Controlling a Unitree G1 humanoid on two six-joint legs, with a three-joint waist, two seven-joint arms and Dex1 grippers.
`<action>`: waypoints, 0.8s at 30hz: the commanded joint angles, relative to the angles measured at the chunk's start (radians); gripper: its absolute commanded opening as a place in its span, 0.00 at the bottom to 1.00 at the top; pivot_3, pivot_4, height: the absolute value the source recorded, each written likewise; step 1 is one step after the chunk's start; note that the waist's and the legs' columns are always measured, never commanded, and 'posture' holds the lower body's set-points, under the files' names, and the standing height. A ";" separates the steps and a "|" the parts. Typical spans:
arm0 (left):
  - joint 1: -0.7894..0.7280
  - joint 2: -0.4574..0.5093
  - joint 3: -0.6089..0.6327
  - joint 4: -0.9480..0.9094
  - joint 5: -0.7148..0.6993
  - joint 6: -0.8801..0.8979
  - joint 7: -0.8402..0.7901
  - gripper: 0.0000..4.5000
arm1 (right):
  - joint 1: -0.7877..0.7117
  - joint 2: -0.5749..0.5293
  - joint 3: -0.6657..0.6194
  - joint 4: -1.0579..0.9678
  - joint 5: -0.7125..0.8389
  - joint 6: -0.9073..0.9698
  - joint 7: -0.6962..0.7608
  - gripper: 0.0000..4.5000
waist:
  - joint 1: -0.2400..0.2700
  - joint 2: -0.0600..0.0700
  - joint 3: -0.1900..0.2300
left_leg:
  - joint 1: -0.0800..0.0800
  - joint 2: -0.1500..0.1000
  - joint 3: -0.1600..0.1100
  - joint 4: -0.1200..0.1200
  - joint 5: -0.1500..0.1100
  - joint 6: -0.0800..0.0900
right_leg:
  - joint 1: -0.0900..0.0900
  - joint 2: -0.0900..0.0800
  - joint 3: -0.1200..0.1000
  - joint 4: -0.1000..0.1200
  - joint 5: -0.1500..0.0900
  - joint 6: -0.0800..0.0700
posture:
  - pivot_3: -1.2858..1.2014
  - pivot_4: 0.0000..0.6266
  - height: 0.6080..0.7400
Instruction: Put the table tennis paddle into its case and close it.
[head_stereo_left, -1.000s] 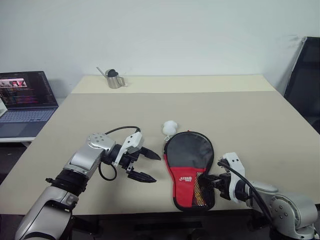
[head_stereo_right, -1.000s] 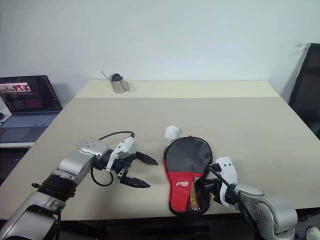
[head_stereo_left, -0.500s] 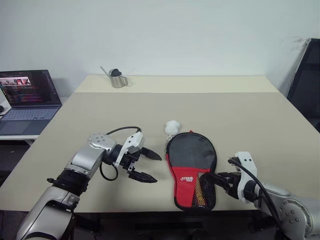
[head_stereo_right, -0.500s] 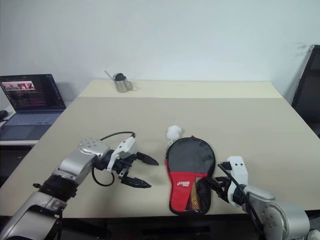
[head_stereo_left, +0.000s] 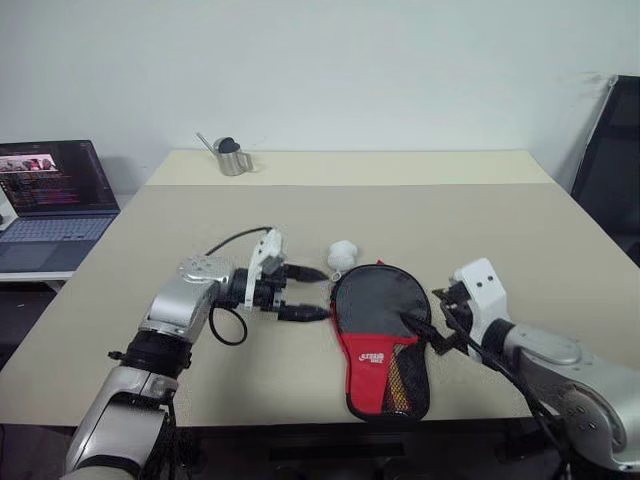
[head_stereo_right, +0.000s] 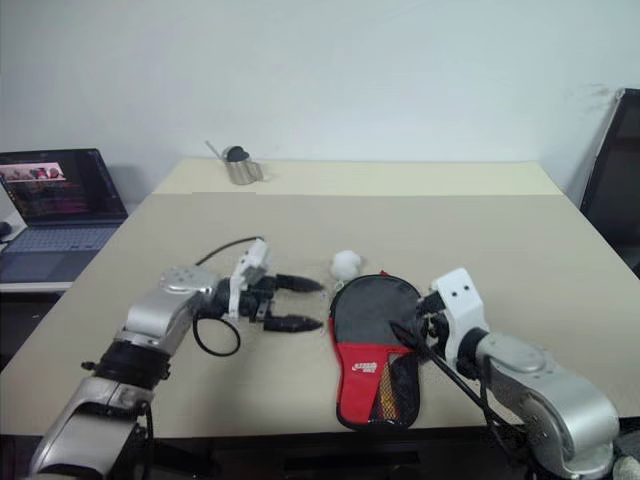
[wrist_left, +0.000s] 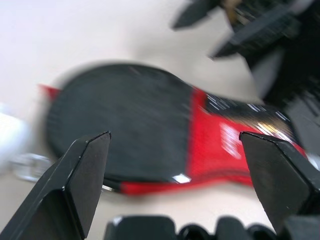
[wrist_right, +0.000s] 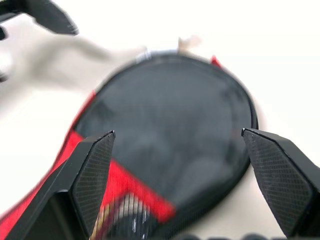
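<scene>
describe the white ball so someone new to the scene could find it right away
Start at the beige table and find the black and red case lying near its front edge. The white ball sits just past the case's rounded far end. It is the one small, round, white thing on the table.

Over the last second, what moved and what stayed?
The right gripper left the case's handle end, opened and rose over its right edge. The left gripper, open throughout, moved in toward the case's left edge, just short of it. Case, white ball and metal cup stayed put.
</scene>
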 joint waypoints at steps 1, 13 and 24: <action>-0.057 -0.049 0.087 0.062 0.020 -0.031 0.159 1.00 | -0.072 0.039 0.078 0.097 -0.028 -0.123 0.001 0.99 | -0.001 0.000 0.000 | 0.000 0.000 0.000 0.000 0.000 0.000 | 0.000 0.000 0.000 0.000 0.000 0.000 | 0.52 0.24 1.00; -0.110 -0.127 0.086 0.205 0.165 -0.080 0.415 1.00 | -0.060 0.164 0.263 0.405 -0.143 -0.388 -0.002 0.99 | 0.007 0.000 0.000 | -0.002 0.000 0.000 0.000 0.000 0.000 | -0.001 0.000 0.000 0.000 0.000 0.000 | 0.52 0.24 1.00; -0.314 -0.265 0.073 0.548 0.226 -0.082 0.501 1.00 | -0.004 0.190 0.274 0.444 -0.191 -0.442 -0.025 0.99 | 0.014 0.000 0.000 | -0.002 0.000 0.000 0.001 0.000 0.000 | -0.001 0.000 0.000 0.000 0.001 0.002 | 0.52 0.24 1.00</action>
